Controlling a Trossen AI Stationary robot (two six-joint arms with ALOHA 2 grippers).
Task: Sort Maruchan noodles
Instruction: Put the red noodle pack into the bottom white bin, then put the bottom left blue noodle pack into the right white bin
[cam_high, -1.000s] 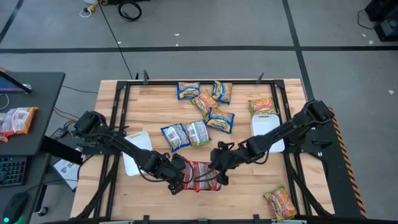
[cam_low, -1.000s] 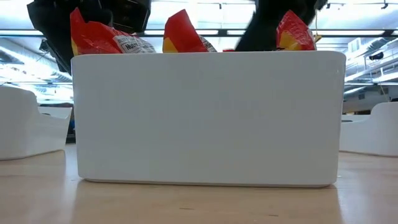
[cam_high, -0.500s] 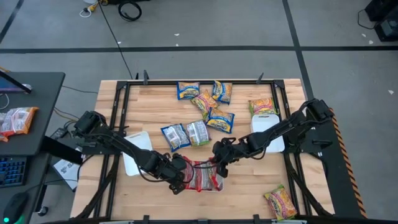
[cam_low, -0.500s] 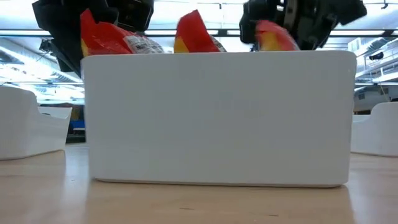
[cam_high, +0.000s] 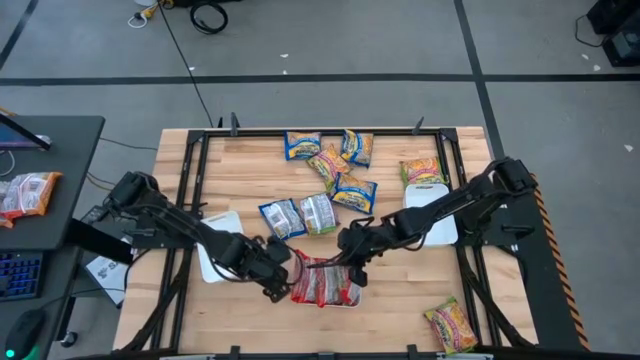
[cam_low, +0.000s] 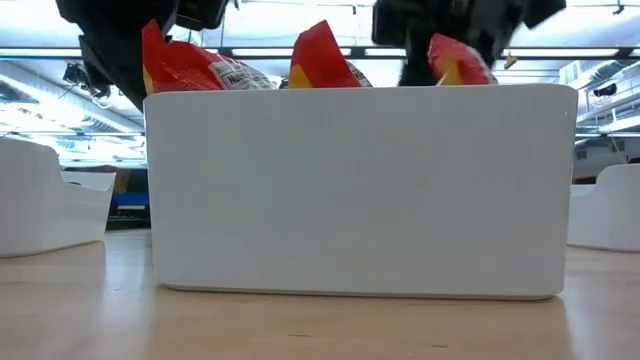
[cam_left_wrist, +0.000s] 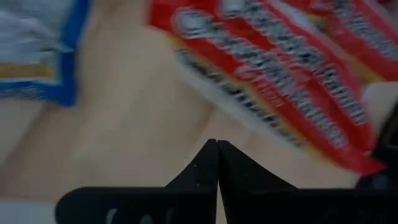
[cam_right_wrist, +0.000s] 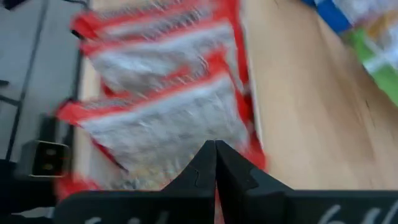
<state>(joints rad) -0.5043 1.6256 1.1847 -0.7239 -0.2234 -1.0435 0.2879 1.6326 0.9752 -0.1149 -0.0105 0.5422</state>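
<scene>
Both the left gripper (cam_left_wrist: 217, 163) and right gripper (cam_right_wrist: 215, 163) are still down at the red-and-silver Maruchan packets (cam_high: 322, 283) now left in the white tray (cam_low: 360, 190); that kind seems sorted.

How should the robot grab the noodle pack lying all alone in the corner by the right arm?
Come straight down from above and pinch the lone packet by one crinkly end; it lies flat on the table, with nothing crowding it.
</scene>
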